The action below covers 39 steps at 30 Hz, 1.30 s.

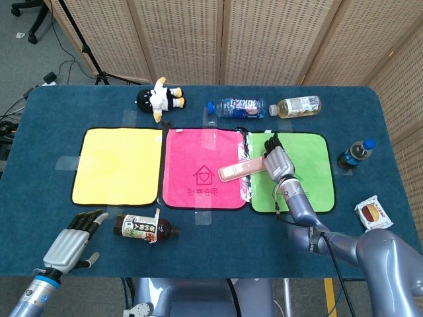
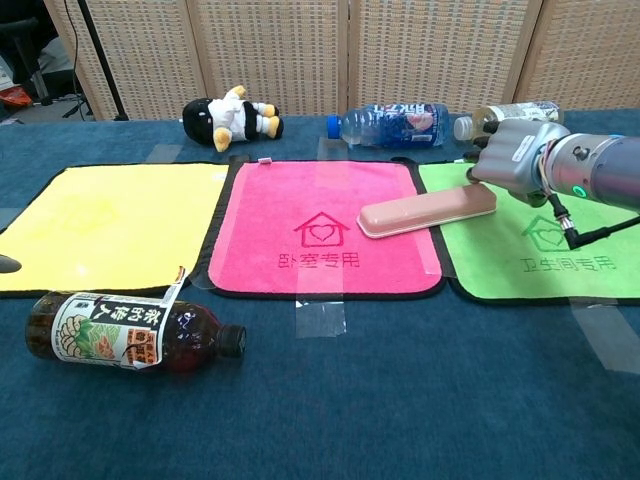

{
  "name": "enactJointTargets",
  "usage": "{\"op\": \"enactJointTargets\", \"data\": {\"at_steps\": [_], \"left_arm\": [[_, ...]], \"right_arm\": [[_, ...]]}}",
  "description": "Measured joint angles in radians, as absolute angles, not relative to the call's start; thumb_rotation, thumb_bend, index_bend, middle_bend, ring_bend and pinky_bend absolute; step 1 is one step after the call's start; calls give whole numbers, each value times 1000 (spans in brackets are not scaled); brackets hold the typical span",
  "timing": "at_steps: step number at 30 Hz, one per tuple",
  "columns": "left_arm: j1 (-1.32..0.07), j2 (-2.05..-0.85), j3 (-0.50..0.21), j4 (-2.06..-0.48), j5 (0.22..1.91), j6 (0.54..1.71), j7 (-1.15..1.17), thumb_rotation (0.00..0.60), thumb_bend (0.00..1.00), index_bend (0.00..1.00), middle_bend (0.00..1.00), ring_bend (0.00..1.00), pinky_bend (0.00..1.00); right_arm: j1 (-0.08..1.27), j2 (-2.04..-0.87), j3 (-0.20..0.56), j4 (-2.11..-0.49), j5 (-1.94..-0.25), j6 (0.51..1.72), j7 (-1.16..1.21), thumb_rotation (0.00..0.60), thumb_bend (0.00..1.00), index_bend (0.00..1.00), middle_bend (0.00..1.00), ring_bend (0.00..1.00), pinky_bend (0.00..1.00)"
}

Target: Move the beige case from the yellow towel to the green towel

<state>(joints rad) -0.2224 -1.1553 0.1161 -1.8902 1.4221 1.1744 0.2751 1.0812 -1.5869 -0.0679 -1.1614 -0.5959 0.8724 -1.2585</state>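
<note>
The right robot hand (image 1: 277,160) is at one end of the beige case (image 2: 428,212), which lies at the middle right of the frame over the edge between the pink towel (image 1: 201,142) and the green towel (image 1: 314,148), already set down there.
</note>
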Motion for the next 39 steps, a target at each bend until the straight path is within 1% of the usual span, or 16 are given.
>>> {"op": "enactJointTargets", "data": {"at_steps": [12, 20, 24, 33, 39], "left_arm": [[-219, -1150, 115, -1894, 1431, 1183, 269, 600, 315, 0, 0, 0, 22], [-217, -1147, 116, -1896, 1442, 1188, 262, 600, 315, 0, 0, 0, 22], [-218, -1148, 116, -1897, 1445, 1187, 262, 600, 315, 0, 0, 0, 21], [-217, -1148, 120, -1899, 1457, 1187, 259, 600, 316, 0, 0, 0, 21], [-217, -1148, 123, -1900, 1461, 1184, 256, 600, 315, 0, 0, 0, 21]], "right_arm": [[1074, -1560, -59, -1191, -607, 898, -1252, 600, 671, 174, 64, 0, 0], [1067, -1555, -68, -1214, -618, 908, -1262, 600, 669, 174, 64, 0, 0], [1070, -1549, -61, -1249, -641, 930, -1261, 600, 664, 174, 64, 0, 0], [1105, -1530, -13, -1364, -673, 983, -1283, 600, 657, 174, 64, 0, 0], [1137, -1539, 15, -1438, -675, 1008, -1314, 600, 658, 174, 64, 0, 0]]}}
